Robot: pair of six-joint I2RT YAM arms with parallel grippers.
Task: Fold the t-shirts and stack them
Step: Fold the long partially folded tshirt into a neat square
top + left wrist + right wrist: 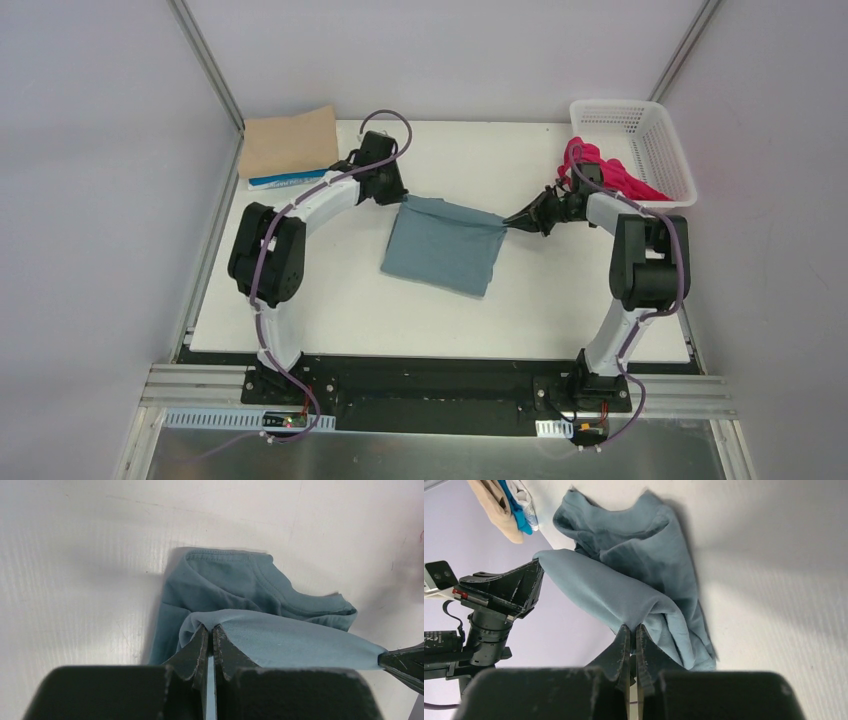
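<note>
The overhead view alone takes in everything: four t-shirts, two end effectors, one basket. At the far left corner of the desk (330, 310), a folded tan t-shirt (290, 140) lies on a bright blue t-shirt (285, 181), of which only an edge shows. The left end effector (210, 630) is clamped shut on one corner of the dusty teal-blue t-shirt (440, 255), which lies mid-desk. Both wrist views show its ribbed collar, flat on the desk beyond the raised edge. The right end effector (633, 630) is pinched tight on the other corner, and the cloth is stretched taut between the two. At the far right corner, a crumpled magenta-red t-shirt (585, 160) spills over the rim of the white lattice basket (612, 104).
</note>
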